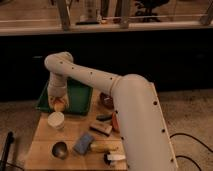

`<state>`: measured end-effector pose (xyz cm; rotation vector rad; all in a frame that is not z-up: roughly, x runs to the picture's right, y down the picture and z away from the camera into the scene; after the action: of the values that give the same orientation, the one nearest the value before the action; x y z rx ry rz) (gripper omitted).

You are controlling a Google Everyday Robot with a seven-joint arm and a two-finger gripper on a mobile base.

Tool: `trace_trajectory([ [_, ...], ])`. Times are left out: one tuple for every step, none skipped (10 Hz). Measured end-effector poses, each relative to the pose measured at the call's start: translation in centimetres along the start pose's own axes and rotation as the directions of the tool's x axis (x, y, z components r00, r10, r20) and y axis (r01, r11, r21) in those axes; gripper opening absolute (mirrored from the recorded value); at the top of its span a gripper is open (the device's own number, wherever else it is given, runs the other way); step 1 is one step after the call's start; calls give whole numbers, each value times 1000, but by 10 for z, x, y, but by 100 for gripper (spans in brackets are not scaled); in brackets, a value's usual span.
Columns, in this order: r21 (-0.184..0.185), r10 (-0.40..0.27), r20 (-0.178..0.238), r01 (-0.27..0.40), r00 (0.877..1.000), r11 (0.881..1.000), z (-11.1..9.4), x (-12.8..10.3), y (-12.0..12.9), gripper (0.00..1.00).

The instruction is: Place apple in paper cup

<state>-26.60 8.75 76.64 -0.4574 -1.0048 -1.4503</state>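
Observation:
The apple (59, 105), small and orange-red with yellowish patches, sits in my gripper (58, 103) at the left of the wooden table. The gripper hangs just above and slightly behind the off-white paper cup (56, 120), which stands upright on the table. The apple is above the cup's rim, not inside it. My white arm (100, 80) reaches in from the lower right and hides part of the table.
A green tray (77, 97) lies behind the cup. A small dark metal bowl (60, 149) stands at the front left. A blue sponge (83, 143), a brown block (101, 128), a yellow object (104, 147) and an orange-red dish (115, 121) lie to the right.

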Motion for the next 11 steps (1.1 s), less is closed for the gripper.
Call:
trace_trajectory([
  [0, -5, 2, 5, 1000, 1000, 0, -2, -2, 0],
  [-1, -12, 6, 12, 1000, 1000, 1, -5, -4, 0],
  [-3, -19, 10, 19, 1000, 1000, 2, -7, -6, 0],
  [-4, -26, 11, 26, 1000, 1000, 2, -10, -8, 0],
  [-2, -35, 8, 35, 999, 999, 2, -12, -12, 0],
  [-1, -40, 5, 40, 999, 999, 2, -14, -15, 0],
  [-1, -45, 2, 45, 999, 999, 2, -16, -18, 0],
  [2, -51, 0, 51, 999, 999, 3, -19, -21, 0],
  [2, -55, 0, 55, 999, 999, 4, -21, -23, 0],
  [5, -56, 0, 56, 998, 998, 4, -22, -24, 0],
  [6, -57, 1, 57, 998, 998, 6, -24, -24, 0],
])
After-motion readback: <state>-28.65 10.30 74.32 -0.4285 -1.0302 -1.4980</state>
